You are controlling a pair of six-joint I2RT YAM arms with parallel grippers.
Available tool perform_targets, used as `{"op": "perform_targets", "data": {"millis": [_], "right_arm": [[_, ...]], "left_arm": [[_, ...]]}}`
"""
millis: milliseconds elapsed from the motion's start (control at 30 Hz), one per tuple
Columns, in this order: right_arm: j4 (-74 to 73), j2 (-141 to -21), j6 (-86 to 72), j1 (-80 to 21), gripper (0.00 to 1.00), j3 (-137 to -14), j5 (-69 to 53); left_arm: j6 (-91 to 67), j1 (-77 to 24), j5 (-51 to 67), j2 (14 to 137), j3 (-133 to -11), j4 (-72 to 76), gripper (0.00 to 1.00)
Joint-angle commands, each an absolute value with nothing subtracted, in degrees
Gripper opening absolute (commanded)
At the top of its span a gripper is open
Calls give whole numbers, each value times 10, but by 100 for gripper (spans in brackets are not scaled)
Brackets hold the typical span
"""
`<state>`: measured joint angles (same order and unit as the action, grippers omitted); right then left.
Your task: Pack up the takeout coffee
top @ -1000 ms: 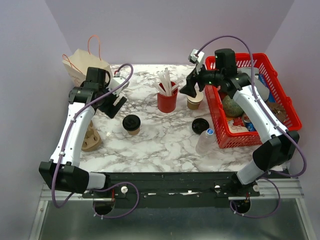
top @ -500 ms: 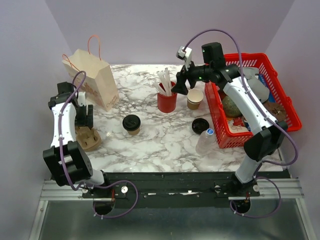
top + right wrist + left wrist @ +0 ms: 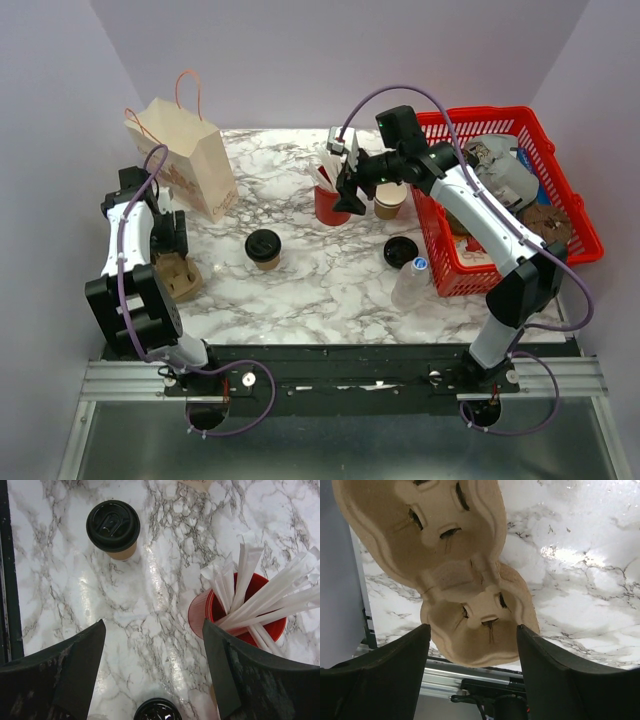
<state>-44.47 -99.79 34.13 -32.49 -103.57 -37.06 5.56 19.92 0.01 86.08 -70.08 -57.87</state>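
In the top view, your left arm is folded back tight along the left edge of the table. The left gripper [image 3: 173,237] hangs over the brown pulp cup carrier [image 3: 180,278]. Your right arm rises from its base past the red basket [image 3: 577,215] and bends leftward. That puts the right gripper [image 3: 347,192] beside the red cup [image 3: 333,208] of white straws. The surface is white marble [image 3: 300,295] with grey veins, closed in by pale lilac walls. A paper bag [image 3: 185,160] stands at the back left. The takeout coffee [image 3: 263,247] stands alone on the marble between the carrier and the red cup, touching neither. A loose black lid [image 3: 401,251] lies to its right.

In the left wrist view, your pincer stands wide. The carrier's near end lies under the gap, and nothing is gripped.

In the right wrist view, the dark fingers [image 3: 55,675] are spread wide with bare marble and the loose black lid between them. The coffee sits at the upper left, well apart from them. It is upright, its long axis vertical, and its black lid faces up at the camera.
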Motion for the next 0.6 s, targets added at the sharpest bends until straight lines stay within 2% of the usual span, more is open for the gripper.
{"op": "perform_targets", "data": {"millis": [0,133,200,567], "right_arm": [[-425,-973,332,-323,87,-1020,-362],[-425,-979,327,-323,87,-1029,-357],[-422,-980,319,-323,87,-1029,-353],[-429,-991,310,-326,87,-1042,-350]], "left_arm": [[39,209,4,887,-731,-579,75],[38,221,-11,904,-736,-583,59],[30,223,-3,911,-735,-584,56],[23,233,19,962,-761,-580,53]]}}
